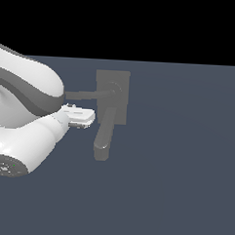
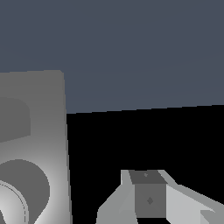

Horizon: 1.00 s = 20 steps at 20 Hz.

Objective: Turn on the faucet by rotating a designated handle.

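Observation:
The faucet is a matte grey fixture with a flat base plate. Its thick tube spout points toward the lower edge of the exterior view. The handle is a thin flat bar that runs from the round hub toward the exterior view's left, and its far end is hidden behind my white arm. My gripper sits close beside the handle, to the left of the spout. Its fingertips are hidden there. In the wrist view I see the base plate, part of the hub and one finger.
My bulky white arm links fill the exterior view's left side, over the handle's end. A flat blue-grey floor surrounds the faucet.

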{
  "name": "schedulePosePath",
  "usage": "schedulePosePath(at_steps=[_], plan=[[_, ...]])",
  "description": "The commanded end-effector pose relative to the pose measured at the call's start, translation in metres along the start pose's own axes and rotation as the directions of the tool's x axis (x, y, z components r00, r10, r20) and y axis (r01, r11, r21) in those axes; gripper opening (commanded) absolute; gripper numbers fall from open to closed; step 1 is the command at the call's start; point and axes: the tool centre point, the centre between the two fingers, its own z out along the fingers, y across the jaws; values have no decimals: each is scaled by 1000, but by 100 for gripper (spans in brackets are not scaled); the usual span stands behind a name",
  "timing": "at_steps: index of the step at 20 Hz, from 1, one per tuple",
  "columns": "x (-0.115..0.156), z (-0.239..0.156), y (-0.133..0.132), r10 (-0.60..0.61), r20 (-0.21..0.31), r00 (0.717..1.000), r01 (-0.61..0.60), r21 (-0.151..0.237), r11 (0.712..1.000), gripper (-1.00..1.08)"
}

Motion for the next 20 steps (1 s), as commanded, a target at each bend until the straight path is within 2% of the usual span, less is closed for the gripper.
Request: schedulePosePath(at_steps=[1, 9, 20], plan=[[0, 2, -8, -19, -3, 1000, 19, 4, 1000, -100], [-3, 3, -17, -34, 1, 999, 34, 15, 999, -100], [-52, 3, -10, -35, 1, 999, 35, 15, 999, -100]])
